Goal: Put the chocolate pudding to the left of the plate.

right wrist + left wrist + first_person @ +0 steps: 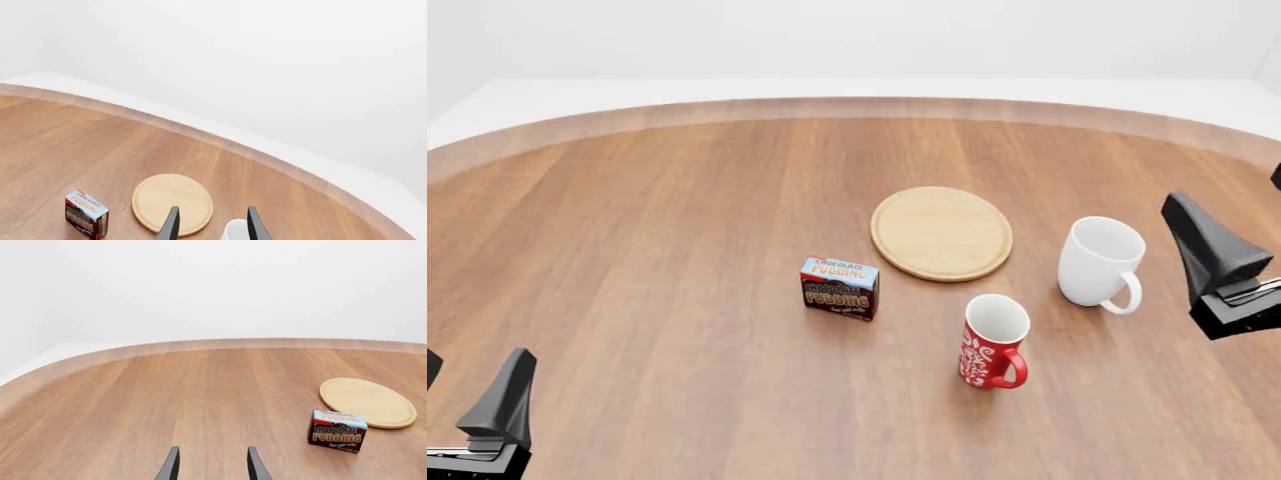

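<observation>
Pudding carton [839, 286] is standing upright near the plate's [942, 233] front-left rim, and both empty claws, seemingly parted, are hanging well apart from it, so the left claw [212, 464] should be straddling its narrow sides squarely.

both tools [481, 420] [1228, 265] look matte black, with seemingly tapered, blade-like fingers [170, 466].

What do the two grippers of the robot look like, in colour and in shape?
Both the left gripper and the right gripper are matte black, with flat, tapering wedge-shaped fingers ending in narrow tips. No cables or markings are visible.
</observation>
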Tool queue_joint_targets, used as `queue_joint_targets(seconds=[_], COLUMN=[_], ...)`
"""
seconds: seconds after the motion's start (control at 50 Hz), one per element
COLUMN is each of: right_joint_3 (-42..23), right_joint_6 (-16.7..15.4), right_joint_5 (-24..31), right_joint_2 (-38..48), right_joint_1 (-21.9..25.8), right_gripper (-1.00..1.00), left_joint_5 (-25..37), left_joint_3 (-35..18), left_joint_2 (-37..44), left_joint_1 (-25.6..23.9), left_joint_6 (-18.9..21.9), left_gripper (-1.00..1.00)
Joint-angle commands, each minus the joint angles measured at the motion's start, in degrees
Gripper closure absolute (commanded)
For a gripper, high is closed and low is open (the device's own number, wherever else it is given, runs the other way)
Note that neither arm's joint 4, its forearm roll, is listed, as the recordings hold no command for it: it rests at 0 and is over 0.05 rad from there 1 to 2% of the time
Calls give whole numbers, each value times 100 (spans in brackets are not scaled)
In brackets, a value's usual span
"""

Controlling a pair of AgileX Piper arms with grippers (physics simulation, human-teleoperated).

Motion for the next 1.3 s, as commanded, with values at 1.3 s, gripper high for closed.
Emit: queue_joint_targets(seconds=[1.3], right_joint_3=[-4201], right_joint_6=[-2582], right_joint_5=[1562], right_joint_2=[6636], right_joint_1=[2004], right_gripper=[-100], left_joint_5=[0], left_joint_3=[0], left_joint_2=[0], left_joint_1=[0], left_joint_6=[0], left_gripper=[-100])
